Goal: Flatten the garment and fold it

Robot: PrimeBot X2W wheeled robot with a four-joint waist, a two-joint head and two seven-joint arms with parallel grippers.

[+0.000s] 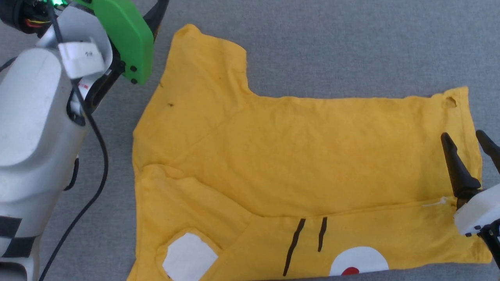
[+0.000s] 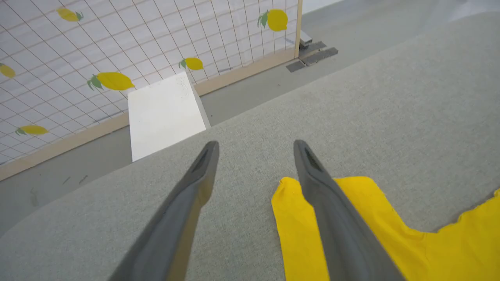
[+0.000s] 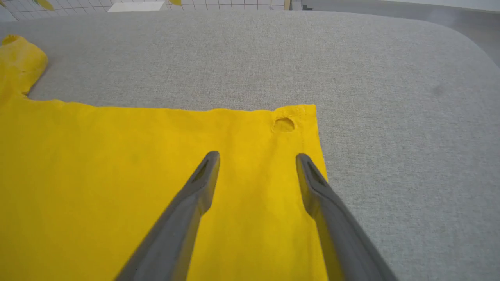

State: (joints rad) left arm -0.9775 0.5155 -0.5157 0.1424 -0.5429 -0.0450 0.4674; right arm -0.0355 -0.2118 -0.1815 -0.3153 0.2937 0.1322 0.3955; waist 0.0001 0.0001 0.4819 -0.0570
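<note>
The bright yellow T-shirt (image 1: 297,148) lies spread on the grey cloth surface, one sleeve (image 1: 203,62) pointing to the far left. Its near edge is folded over, showing a white patch (image 1: 189,257), two dark stripes (image 1: 308,238) and a white circle with a red dot (image 1: 357,263). My right gripper (image 1: 463,136) hovers open over the shirt's right hem, near a small puckered spot (image 3: 283,125); its fingers (image 3: 203,183) hold nothing. My left gripper (image 2: 256,144) is open above the sleeve's tip (image 2: 375,210), one finger over the cloth and one over bare surface.
My left arm (image 1: 39,117) with its green cover (image 1: 125,35) and a black cable (image 1: 99,156) takes up the left side. Beyond the surface's far edge are a white board (image 2: 164,113) on the floor and a lattice wall with lemon prints (image 2: 113,80).
</note>
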